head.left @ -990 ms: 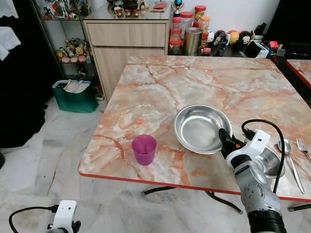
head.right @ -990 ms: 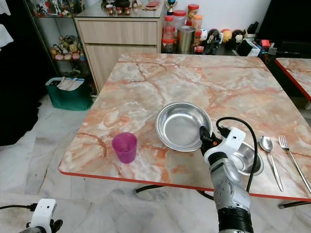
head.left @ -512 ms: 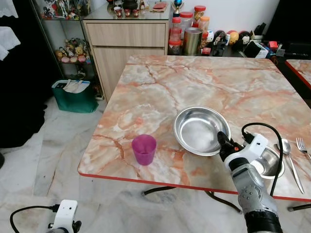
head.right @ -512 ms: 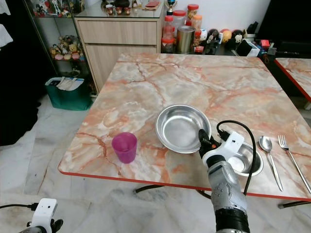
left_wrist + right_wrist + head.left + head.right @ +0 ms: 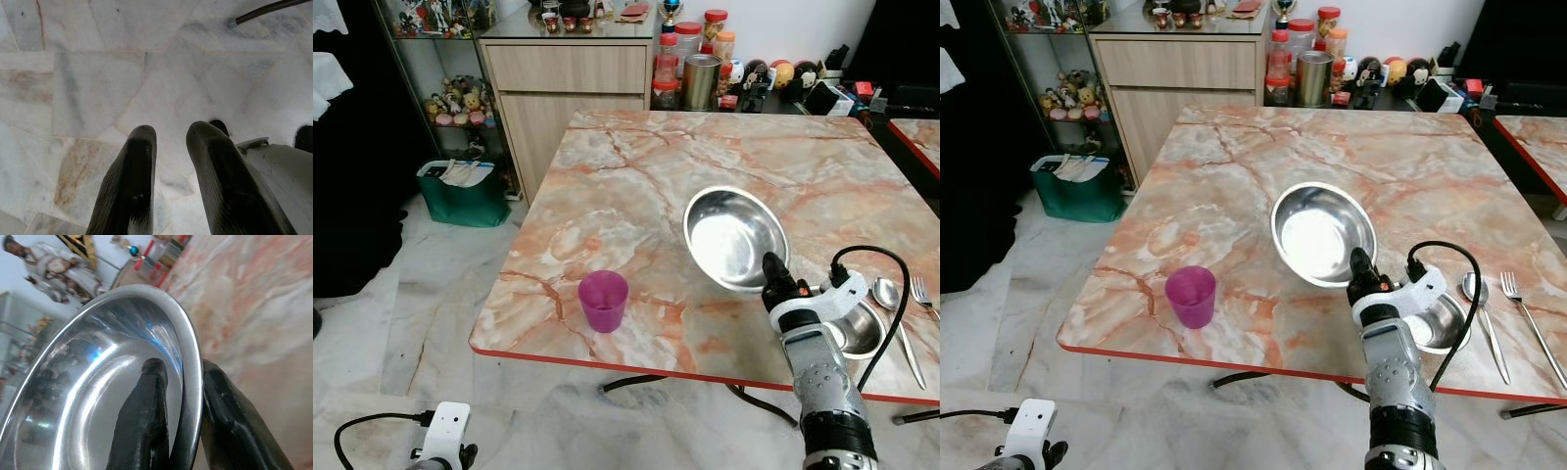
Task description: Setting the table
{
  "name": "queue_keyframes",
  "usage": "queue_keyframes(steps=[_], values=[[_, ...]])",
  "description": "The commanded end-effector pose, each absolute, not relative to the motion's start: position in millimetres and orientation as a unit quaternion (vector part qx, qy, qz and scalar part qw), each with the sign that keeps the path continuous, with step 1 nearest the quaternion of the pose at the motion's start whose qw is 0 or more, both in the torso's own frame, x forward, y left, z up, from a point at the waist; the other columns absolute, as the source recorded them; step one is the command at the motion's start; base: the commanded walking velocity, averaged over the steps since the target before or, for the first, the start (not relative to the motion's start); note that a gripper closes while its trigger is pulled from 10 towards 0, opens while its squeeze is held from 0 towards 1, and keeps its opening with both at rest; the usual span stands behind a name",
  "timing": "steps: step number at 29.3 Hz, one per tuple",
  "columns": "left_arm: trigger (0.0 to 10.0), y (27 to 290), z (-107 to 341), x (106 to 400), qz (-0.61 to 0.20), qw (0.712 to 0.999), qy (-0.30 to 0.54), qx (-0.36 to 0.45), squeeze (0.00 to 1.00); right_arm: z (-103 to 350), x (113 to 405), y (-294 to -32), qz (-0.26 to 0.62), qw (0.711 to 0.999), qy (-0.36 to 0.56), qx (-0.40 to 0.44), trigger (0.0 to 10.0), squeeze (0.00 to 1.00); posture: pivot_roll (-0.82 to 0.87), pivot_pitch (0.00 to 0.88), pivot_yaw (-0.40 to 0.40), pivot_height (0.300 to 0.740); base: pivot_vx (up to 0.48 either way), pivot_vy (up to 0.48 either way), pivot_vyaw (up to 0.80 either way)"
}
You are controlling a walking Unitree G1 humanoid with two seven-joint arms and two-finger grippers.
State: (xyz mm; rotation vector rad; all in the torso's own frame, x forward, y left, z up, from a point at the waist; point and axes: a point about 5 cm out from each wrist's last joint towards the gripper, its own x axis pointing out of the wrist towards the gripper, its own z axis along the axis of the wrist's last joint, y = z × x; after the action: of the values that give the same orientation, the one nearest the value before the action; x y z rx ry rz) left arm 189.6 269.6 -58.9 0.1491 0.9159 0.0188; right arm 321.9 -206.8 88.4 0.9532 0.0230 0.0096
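While your right gripper pinches the near rim of the steel plate, the plate stands tilted, its far edge raised off the marble table and its shiny inside facing toward the cup side. From the right wrist camera you can see one black finger lying inside the plate and the other outside, with the rim clamped between them. Your plate sits right of the table's middle, toward the near edge.

Just right of the gripper and partly behind the wrist is a small steel bowl, flat on the table. Beyond it, near the right edge, lie a spoon and a fork, side by side and apart from the bowl. A purple cup stands upright near the front edge, well left of the plate.

Your left gripper hangs idle low beside you, over the pale marble floor; its two fingers sit close together with a narrow gap between the tips and nothing held.

Behind the table stands a wooden cabinet, with jars and a metal tin next to it, and a green bin on the floor to the left.
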Motion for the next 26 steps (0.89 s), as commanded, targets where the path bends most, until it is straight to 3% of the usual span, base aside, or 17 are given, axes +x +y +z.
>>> queue_keyframes(steps=[1, 11, 19, 26], values=[[10.0, 271, -58, 189, 0.000, 0.891, 0.445, 0.086, 0.00, 105, 328, -205, 0.025, 0.882, -0.017, 0.471, 10.0, 0.00, 0.04, 0.000, -0.007, 0.736, 0.000, 0.000, 0.00], [10.0, 270, -59, 189, -0.002, 0.891, 0.445, 0.088, 0.00, 111, 331, -205, 0.031, 0.889, -0.028, 0.456, 10.0, 0.00, 0.05, 0.000, -0.012, 0.736, 0.000, 0.000, 0.00], [10.0, 271, -60, 188, 0.018, 0.896, 0.441, 0.053, 0.00, 158, 338, -209, 0.064, 0.943, -0.092, 0.313, 10.0, 0.00, 0.03, 0.000, -0.004, 0.736, 0.000, 0.000, 0.00], [10.0, 271, -59, 189, 0.014, 0.896, 0.439, 0.063, 0.00, 157, 339, -214, 0.042, 0.968, -0.073, 0.236, 10.0, 0.00, 0.03, 0.000, -0.002, 0.736, 0.000, 0.000, 0.00]])
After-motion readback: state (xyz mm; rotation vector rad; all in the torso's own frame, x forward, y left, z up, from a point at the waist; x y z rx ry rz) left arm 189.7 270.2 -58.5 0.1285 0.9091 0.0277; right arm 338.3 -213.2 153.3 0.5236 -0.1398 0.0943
